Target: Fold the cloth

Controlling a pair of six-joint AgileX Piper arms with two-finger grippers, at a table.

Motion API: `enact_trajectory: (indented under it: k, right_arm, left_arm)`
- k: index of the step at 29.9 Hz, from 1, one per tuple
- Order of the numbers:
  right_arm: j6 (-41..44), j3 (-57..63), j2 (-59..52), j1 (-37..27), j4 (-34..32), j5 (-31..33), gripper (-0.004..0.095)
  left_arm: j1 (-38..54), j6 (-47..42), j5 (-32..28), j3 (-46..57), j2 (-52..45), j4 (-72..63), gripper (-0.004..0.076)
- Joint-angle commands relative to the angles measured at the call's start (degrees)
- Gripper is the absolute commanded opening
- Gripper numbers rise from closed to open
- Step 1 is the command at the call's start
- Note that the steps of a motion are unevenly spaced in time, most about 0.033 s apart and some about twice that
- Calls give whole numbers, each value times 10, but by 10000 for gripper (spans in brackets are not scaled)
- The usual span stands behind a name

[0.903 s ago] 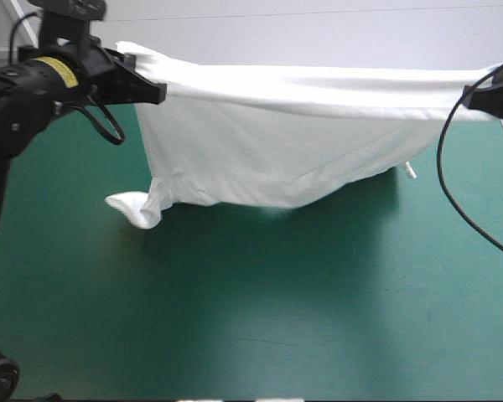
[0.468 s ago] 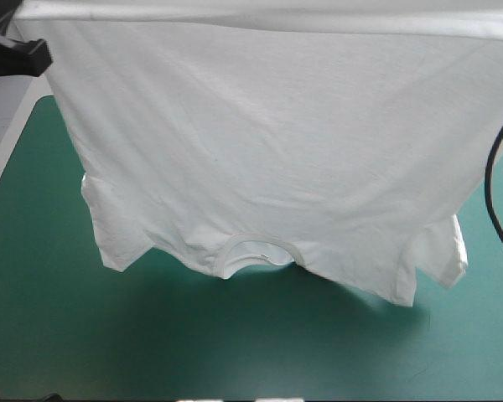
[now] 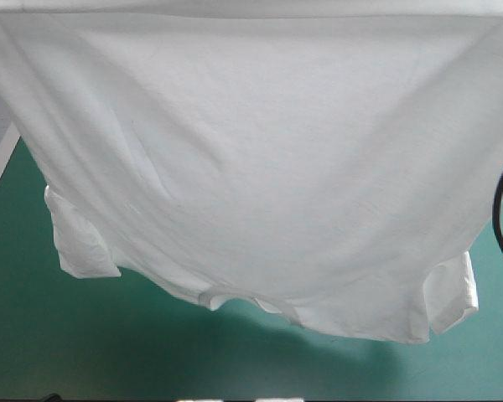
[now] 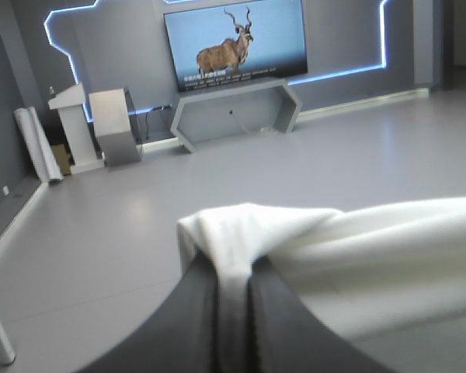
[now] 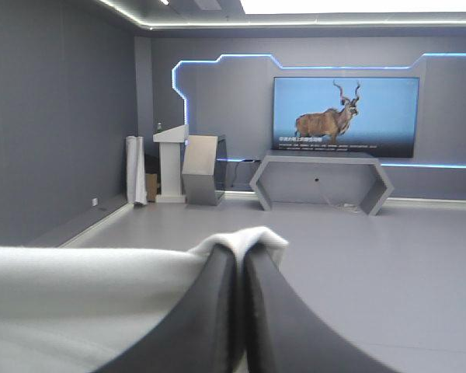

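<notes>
The white T-shirt (image 3: pixel 260 167) hangs stretched wide in the air and fills most of the high view. Its collar (image 3: pixel 235 300) and both short sleeves dangle at the lower edge, above the teal-green table (image 3: pixel 109 343). Both grippers are out of sight in the high view. In the left wrist view my left gripper (image 4: pixel 234 311) is shut on a bunched corner of the T-shirt (image 4: pixel 248 233), with cloth trailing off to one side. In the right wrist view my right gripper (image 5: pixel 239 303) is shut on the other corner of the T-shirt (image 5: pixel 248 239).
The near part of the teal-green table shows bare below the hanging hem. The table's left edge (image 3: pixel 0 172) appears beside the cloth. Both wrist views look level into the room.
The T-shirt has been lifted higher and toward the camera. It went from a low drape touching the table to a raised sheet. Both arms have left the high view.
</notes>
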Motion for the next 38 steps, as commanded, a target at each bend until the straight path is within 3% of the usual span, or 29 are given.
enact_trajectory:
  k: [1,7,12,16,24,27,32,38]
  right_arm:
    - [-4,0,54,-1,23,-66,-16]
    - [-19,-1,148,-1,95,-116,-16]
    - [-59,-2,190,-1,149,-183,-16]
    - [-69,-22,187,-1,145,-214,-15]
    - [-62,-91,189,-1,115,-212,-15]
    - [-62,-91,203,-1,109,-173,-16]
    - [-14,-91,271,-1,66,-53,-16]
    - [12,-91,414,-1,83,106,-16]
  left_arm:
    - [0,3,-41,-3,56,28,-10]
    - [0,-23,-104,-3,159,8,-10]
    - [1,-27,-175,-3,182,-4,-10]
    - [1,-29,-199,-10,180,15,-10]
    - [1,-27,-206,-72,180,62,-10]
    - [1,-20,-203,-69,185,61,-10]
    - [20,-15,-169,-35,230,41,-10]
    - [114,-22,-125,26,348,-172,-10]
